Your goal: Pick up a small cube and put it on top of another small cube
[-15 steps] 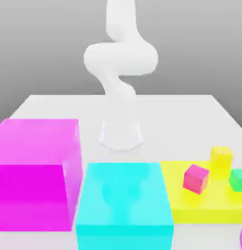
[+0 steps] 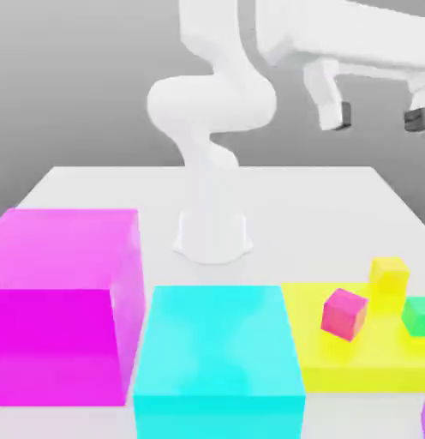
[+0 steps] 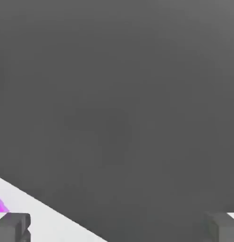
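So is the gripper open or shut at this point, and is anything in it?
Open and empty. In the exterior view the gripper hangs high above the table with its two fingertips wide apart and nothing between them; the small yellow cube sits untouched.

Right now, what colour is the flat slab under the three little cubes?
Yellow slab, clearest in the exterior view.

No text, label, brand, number or sign is showing anywhere that can be read; every surface is appearing plain and unmarked.
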You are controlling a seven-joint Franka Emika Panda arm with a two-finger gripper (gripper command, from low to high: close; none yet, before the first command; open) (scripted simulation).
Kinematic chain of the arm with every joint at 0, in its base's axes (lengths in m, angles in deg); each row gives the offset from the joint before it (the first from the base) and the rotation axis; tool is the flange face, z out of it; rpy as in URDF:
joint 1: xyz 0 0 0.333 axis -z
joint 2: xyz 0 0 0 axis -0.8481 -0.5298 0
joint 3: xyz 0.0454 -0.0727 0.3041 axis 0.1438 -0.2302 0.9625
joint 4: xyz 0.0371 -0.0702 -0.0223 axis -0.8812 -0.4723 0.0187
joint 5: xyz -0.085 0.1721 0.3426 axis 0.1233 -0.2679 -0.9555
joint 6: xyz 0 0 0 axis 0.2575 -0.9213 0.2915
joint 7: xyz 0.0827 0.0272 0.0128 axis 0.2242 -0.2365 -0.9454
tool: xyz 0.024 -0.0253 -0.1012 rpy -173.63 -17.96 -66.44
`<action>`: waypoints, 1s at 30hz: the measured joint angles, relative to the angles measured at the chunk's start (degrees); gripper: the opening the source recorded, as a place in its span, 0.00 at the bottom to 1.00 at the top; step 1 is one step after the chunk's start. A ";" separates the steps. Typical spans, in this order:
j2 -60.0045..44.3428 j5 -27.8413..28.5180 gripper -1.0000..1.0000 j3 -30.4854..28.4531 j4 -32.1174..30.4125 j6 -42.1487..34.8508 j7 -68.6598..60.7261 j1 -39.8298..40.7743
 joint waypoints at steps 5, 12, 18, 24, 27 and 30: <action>-10.42 1.39 0.50 1.85 1.53 2.20 -4.72 -3.90; -25.13 4.50 0.50 4.24 3.71 5.19 -10.56 -7.29; -37.81 8.20 0.50 5.12 5.83 9.16 -13.38 -10.50; -43.37 9.72 0.00 3.87 7.09 13.14 -12.55 -11.62; -44.08 9.86 0.00 3.69 7.25 13.63 -12.46 -11.77; -40.31 8.67 0.00 4.49 6.36 10.79 -13.32 -11.24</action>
